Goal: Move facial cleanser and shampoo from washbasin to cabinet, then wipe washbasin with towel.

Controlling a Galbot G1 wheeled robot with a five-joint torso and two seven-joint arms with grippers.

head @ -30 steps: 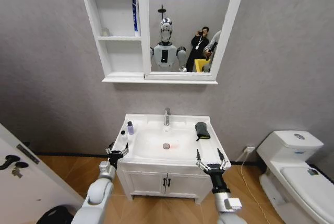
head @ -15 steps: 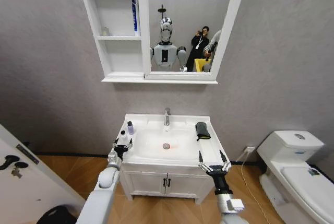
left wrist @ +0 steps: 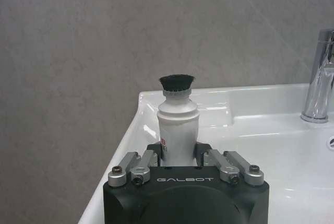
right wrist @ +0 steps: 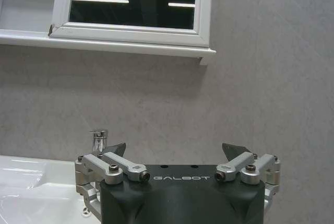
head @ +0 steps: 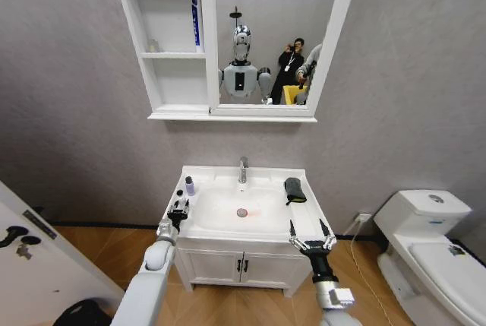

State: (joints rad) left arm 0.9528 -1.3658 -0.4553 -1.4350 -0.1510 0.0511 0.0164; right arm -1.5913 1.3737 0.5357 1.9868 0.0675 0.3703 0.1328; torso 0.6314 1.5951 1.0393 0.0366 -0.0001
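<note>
white black-capped bottle [left wrist: 177,130] upright on washbasin [head: 304,223] rim, towel [head: 295,190] opposite

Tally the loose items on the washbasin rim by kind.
Bottles: 2 (white plastic bottle with black cap, gripped by the left pincer; small purple bottle with dark cap)
Cloths: 1 (dark grey bunched towel)
Total: 3 on the white rectangular ceramic washbasin
</note>
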